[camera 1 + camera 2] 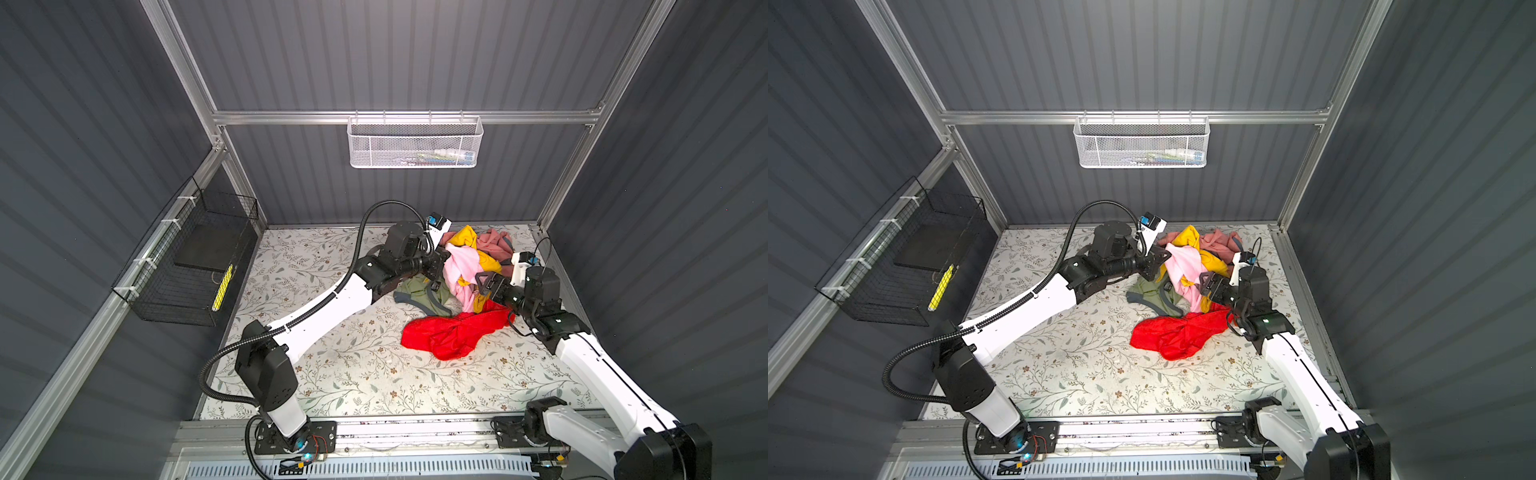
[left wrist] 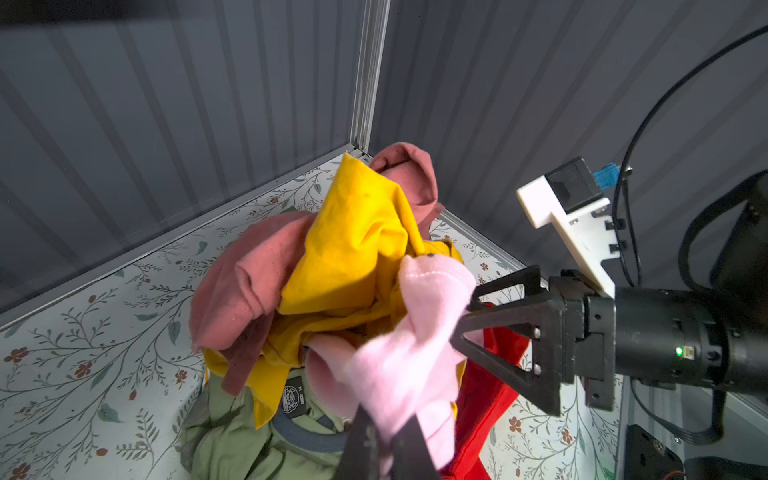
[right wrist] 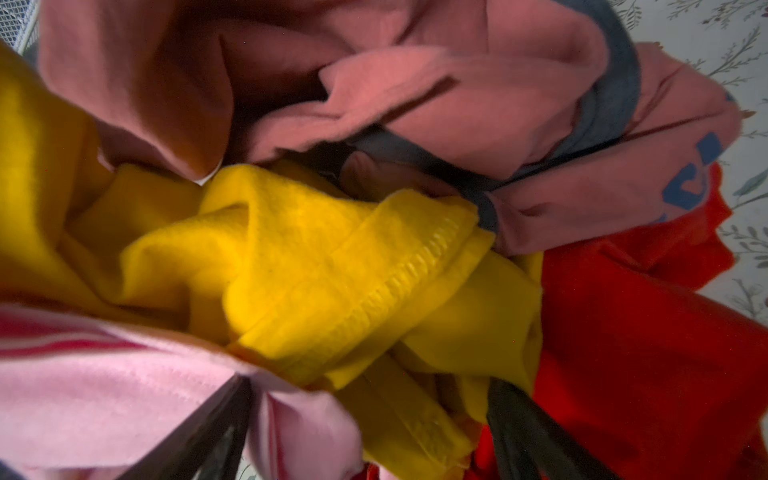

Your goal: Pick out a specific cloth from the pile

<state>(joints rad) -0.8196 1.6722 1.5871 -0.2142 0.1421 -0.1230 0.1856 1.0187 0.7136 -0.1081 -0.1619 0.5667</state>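
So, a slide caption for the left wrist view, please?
Left claw pinches the light pink cloth over the pile.

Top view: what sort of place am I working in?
Most likely a purpose-built robot test cell, not a home: grey ribbed wall panels in aluminium framing, a white mesh basket hung on it, and a floral-covered table fronted by a metal mounting rail.

Five garments in one pile (image 1: 486, 259), one light pink cloth (image 1: 459, 266), one mustard yellow garment (image 1: 465, 237), one salmon-pink garment (image 1: 494, 243), one olive green garment (image 1: 419, 295), one red garment (image 1: 449, 334), two robot arms (image 1: 328, 303) (image 1: 602, 370), two wall baskets (image 1: 415, 145) (image 1: 187, 266)
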